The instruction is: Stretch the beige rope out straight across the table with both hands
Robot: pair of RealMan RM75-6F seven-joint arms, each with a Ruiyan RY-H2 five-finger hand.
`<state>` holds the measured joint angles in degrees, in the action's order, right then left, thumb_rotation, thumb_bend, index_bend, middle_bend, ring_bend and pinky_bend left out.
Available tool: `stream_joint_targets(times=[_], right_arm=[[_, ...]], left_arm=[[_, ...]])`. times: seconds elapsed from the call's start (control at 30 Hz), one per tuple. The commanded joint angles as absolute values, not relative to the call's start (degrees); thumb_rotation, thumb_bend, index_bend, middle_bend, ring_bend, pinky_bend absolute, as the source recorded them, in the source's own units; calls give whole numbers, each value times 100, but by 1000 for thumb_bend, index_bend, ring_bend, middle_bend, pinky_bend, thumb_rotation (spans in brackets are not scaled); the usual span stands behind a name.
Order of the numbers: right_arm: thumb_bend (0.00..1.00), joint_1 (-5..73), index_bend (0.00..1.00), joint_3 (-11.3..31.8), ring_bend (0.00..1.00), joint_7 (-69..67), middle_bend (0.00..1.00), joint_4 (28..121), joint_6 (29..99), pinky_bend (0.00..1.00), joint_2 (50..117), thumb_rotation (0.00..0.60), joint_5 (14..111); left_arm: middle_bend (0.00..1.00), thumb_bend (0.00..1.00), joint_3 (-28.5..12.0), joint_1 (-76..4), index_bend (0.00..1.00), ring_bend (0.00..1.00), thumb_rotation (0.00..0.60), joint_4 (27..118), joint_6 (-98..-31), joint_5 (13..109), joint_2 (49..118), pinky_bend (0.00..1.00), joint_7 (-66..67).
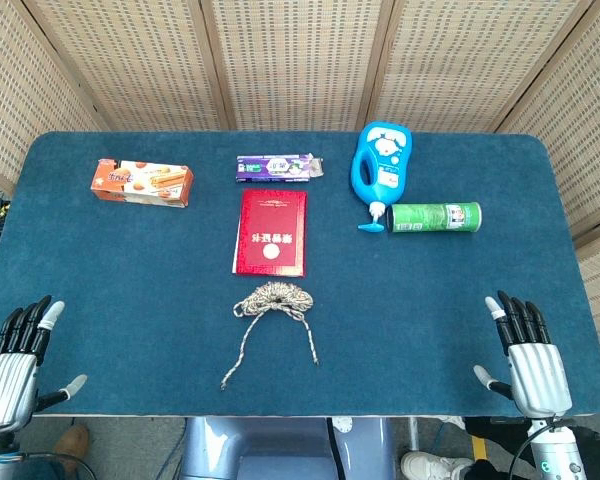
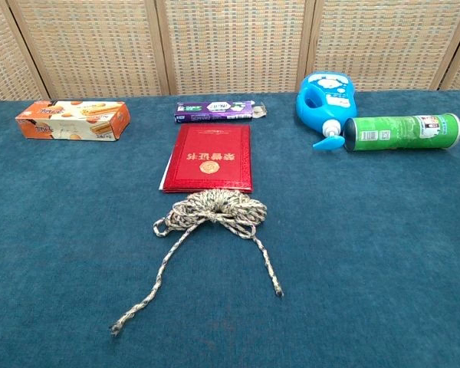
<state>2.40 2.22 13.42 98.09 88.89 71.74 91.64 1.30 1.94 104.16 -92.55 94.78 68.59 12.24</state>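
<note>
A: Where are the hands?

B: Left hand (image 1: 12, 362) and right hand (image 1: 530, 360) are both held well above the near edge of the blue table (image 1: 110, 270), at opposite corners; fingers apart and extended, holding nothing; only the head view shows them.

A: And the rope?

B: The beige rope (image 1: 273, 305) lies bunched in a loose coil between the two hands, well apart from both sets of fingertips and a little beyond them; two loose ends trail from the coil toward the near edge, the longer one on the left hand's side.

A: What lies past it?

B: A red booklet (image 2: 210, 158) just beyond the coil, its near edge touching or almost touching the rope; further out, a purple tube box (image 2: 217, 111); beyond the left fingers, an orange biscuit box (image 1: 141, 183); beyond the right fingers, a blue bottle (image 1: 381, 166) and a green can (image 1: 435, 217) lying on its side.
</note>
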Motion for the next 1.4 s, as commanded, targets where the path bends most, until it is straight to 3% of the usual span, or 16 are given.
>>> stream_joint_targets(times=[0.03, 0.23, 0.3, 0.47, 0.57, 0.63, 0.77, 1.03, 1.4], right_arm=[[0, 243, 0, 223, 0, 1347, 0, 9813, 8883, 0, 7171, 600, 9162], [13, 275, 0, 134, 0, 1295, 0, 9851, 8724, 0, 7081, 600, 9172], [124, 397, 0, 83, 0, 1303, 0, 9950, 8462, 0, 6989, 600, 9195], [610, 911, 53, 150, 0, 1712, 0, 10324, 7708, 0, 6750, 600, 9299], [763, 1347, 127, 223, 0, 1875, 0, 10561, 7088, 0, 6594, 600, 9350], [804, 1661, 157, 298, 0, 1960, 0, 10710, 6635, 0, 6556, 600, 9299], [831, 2231, 231, 464, 0, 1924, 0, 10819, 5874, 0, 6701, 600, 9118], [832, 3245, 239, 683, 0, 2675, 0, 10599, 4579, 0, 7331, 600, 8446], [832, 4017, 247, 636, 0, 4042, 0, 10358, 4145, 0, 8206, 600, 7681]], left_arm=[[0, 57, 124, 190, 0, 0, 600, 10417, -9244, 9465, 6865, 0, 1240], [0, 53, 119, 173, 0, 0, 600, 10429, -9214, 9457, 6867, 0, 1209], [0, 52, 104, 153, 0, 0, 600, 10438, -9197, 9463, 6877, 0, 1244], [0, 52, 76, 114, 0, 0, 600, 10474, -9120, 9409, 6929, 0, 1374], [0, 52, 47, 91, 0, 0, 600, 10485, -9091, 9373, 6971, 0, 1451], [0, 52, 20, 72, 0, 0, 600, 10488, -9059, 9324, 7004, 0, 1516], [0, 53, -52, 5, 0, 0, 600, 10488, -8927, 9145, 7066, 0, 1637], [0, 53, -228, -156, 0, 0, 600, 10515, -8653, 8690, 7186, 0, 1899], [0, 53, -312, -292, 0, 0, 600, 10451, -8467, 8327, 7354, 0, 2218]])
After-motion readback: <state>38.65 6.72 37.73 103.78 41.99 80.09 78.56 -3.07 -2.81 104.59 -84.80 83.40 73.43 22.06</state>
